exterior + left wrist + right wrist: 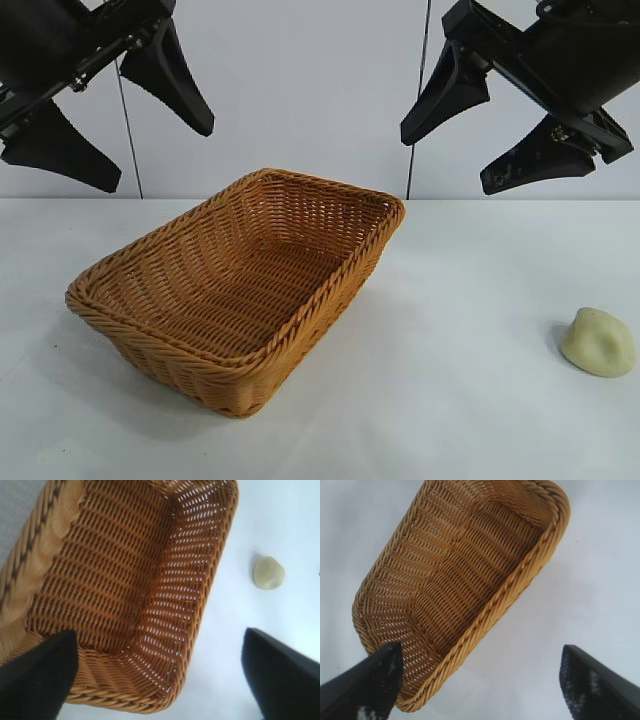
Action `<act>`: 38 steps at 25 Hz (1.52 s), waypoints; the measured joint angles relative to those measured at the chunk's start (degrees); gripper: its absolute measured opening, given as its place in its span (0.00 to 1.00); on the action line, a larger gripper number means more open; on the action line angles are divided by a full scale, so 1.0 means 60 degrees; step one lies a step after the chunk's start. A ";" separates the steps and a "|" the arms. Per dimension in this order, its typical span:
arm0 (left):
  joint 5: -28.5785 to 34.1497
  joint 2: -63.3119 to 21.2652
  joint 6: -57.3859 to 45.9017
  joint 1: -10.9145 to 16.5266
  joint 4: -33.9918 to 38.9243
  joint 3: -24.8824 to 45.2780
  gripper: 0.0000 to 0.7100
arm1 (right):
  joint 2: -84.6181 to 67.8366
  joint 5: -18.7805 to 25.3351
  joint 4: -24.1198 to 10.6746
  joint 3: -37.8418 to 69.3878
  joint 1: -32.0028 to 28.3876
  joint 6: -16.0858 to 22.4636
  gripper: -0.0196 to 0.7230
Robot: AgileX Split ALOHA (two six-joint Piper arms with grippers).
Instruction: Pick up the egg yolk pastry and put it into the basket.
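Clearly the egg yolk pastry [598, 342] lay on the tabletop [450, 400] on the left gripper's side, well apart from the basket [240, 290]; left arm nearer. Both grippers' jaws stood apart, empty; left gripper [112, 122] hovered above the basket.

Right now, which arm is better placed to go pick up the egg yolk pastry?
The left arm, most likely. The egg yolk pastry lies on the table's left side, nearer the open left claw. The right claw, also open, hangs beyond the basket, which sits between it and the pastry.
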 joint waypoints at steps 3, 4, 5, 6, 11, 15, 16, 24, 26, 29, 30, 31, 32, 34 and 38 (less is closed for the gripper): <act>0.0000 0.0000 0.0000 0.0000 0.0000 0.0000 0.90 | 0.0000 0.0000 0.0000 0.0000 0.0000 0.0000 0.85; 0.0000 0.0000 0.0000 0.0000 0.0000 0.0000 0.90 | 0.0000 0.0000 0.0000 0.0000 0.0000 0.0000 0.85; 0.0000 0.0000 0.0000 0.0000 0.0000 0.0000 0.90 | 0.0000 0.0000 0.0000 0.0000 0.0000 0.0000 0.85; 0.0000 0.0000 0.0000 0.0000 0.0000 0.0000 0.90 | 0.0000 0.0000 0.0000 0.0000 0.0000 0.0000 0.85; -0.0068 0.0000 0.0008 0.0000 0.0000 0.0000 0.90 | 0.0000 0.0000 0.0000 0.0000 0.0000 0.0000 0.85; -0.0068 0.0000 0.0020 0.0000 -0.0085 0.0000 0.90 | 0.0000 0.0000 0.0000 0.0000 0.0000 0.0000 0.85; -0.0068 0.0000 0.0020 0.0000 -0.0103 0.0000 0.90 | 0.0000 0.0000 0.0000 0.0000 0.0000 0.0000 0.85; 0.0134 -0.0391 -0.1013 0.0009 0.0610 0.0000 0.90 | 0.0000 0.0000 0.0000 0.0000 0.0000 0.0000 0.85; 0.0394 -0.0695 -0.1604 0.0017 0.1086 0.0000 0.90 | 0.0000 -0.0003 0.0000 0.0000 0.0000 0.0000 0.85; 0.0606 -0.1188 -0.2396 -0.0087 0.1530 0.0000 0.90 | 0.0000 -0.0003 0.0000 0.0000 0.0000 0.0000 0.85; 0.0606 -0.1340 -0.2696 -0.0206 0.1634 0.0054 0.90 | 0.0000 -0.0003 0.0000 0.0000 0.0000 0.0000 0.85; 0.0606 -0.1340 -0.2696 -0.0206 0.1634 0.0054 0.90 | 0.0000 -0.0003 0.0000 0.0000 0.0000 0.0000 0.85; 0.0592 -0.1708 -0.3384 -0.0521 0.2003 0.0319 0.90 | 0.0000 -0.0003 0.0000 0.0000 0.0000 0.0000 0.85; 0.0401 -0.2017 -0.4398 -0.0878 0.2478 0.0834 0.90 | 0.0000 -0.0003 0.0000 0.0000 0.0000 0.0000 0.85; -0.0178 -0.2207 -0.6601 -0.1339 0.3280 0.1863 0.90 | 0.0000 -0.0011 0.0000 0.0000 0.0000 0.0000 0.85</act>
